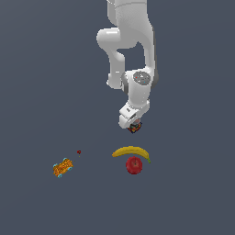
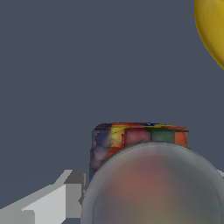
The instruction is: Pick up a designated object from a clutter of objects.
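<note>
The designated object, a small block with a red, yellow, blue and black mosaic body (image 1: 134, 127), sits right under my gripper (image 1: 133, 125) in the exterior view. In the wrist view its mosaic side (image 2: 140, 140) and greyish rounded top (image 2: 153, 188) fill the space between my fingers. One finger (image 2: 70, 192) lies flush against its side, and the other shows only as a sliver at the frame edge. The gripper looks shut on the block. The rest of the clutter lies nearer the camera: banana (image 1: 131, 152), red apple (image 1: 134, 165), tiny red item (image 1: 79, 152), orange packet (image 1: 63, 167).
The banana's yellow end (image 2: 212, 30) shows close by in the wrist view. The white arm (image 1: 131, 46) rises above the block. The floor is plain dark grey.
</note>
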### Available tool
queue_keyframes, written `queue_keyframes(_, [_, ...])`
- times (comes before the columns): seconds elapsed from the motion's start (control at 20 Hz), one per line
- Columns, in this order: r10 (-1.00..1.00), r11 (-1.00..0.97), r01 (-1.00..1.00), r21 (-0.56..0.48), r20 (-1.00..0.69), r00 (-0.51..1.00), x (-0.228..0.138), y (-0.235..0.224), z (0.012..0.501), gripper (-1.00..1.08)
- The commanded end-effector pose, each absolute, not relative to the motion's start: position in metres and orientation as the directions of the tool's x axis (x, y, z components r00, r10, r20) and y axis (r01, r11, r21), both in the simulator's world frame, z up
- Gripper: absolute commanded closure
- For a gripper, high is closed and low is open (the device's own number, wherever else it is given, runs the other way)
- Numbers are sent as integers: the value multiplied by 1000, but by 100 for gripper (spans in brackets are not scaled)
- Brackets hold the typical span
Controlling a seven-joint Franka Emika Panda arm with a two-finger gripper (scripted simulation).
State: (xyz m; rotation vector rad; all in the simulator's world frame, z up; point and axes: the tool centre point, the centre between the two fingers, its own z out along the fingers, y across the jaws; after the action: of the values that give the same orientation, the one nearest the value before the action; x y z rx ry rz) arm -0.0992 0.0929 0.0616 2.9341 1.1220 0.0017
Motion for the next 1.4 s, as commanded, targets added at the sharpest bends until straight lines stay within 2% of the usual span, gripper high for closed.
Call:
queue_keyframes(0.0, [668,-744,668,-1,0,744,-100,94,61,108])
queue_keyframes(0.65, [667,-745,667,1,1,745,-99,100,85,108])
queue_keyframes(1.35, [669,-744,669,-1,1,744,-95,134,190,108])
